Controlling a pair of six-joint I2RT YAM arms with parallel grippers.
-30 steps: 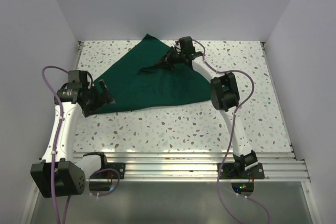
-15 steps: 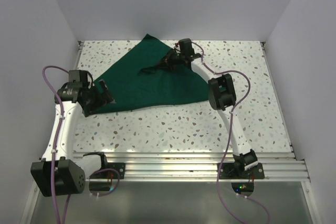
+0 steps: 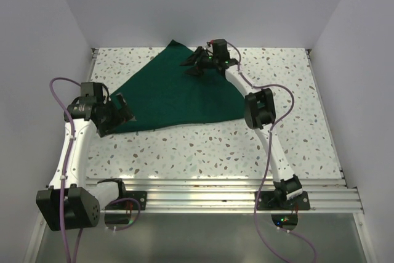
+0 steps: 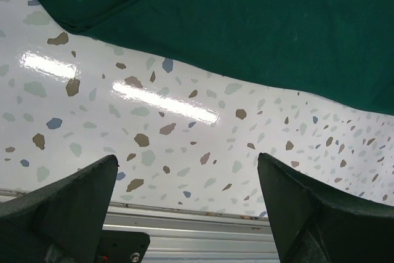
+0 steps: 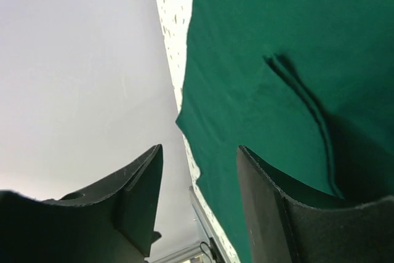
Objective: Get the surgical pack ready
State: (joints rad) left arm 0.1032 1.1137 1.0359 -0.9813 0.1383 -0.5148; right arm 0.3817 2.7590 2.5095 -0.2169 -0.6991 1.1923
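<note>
The dark green cloth drape [image 3: 172, 97] lies flat on the speckled table [image 3: 283, 127], folded into a rough triangle with its tip at the far edge. My right gripper [image 3: 192, 66] hovers open and empty over the drape's far part. In the right wrist view the drape [image 5: 277, 47] shows a thin raised crease [image 5: 308, 109] beyond the open gripper [image 5: 199, 148]. My left gripper [image 3: 122, 108] is open and empty at the drape's near left corner. In the left wrist view the drape's edge [image 4: 258, 23] lies beyond that gripper [image 4: 188, 170]. No tray, instruments, gauze or packets are in view.
White walls close the table in on the left, the far side and the right. An aluminium rail [image 3: 203, 186] runs along the near edge and also shows in the left wrist view [image 4: 197, 238]. Purple cables hang from both arms.
My right gripper has moved only slightly toward the far edge. The drape now lies flat where it was. The left arm has not moved.
</note>
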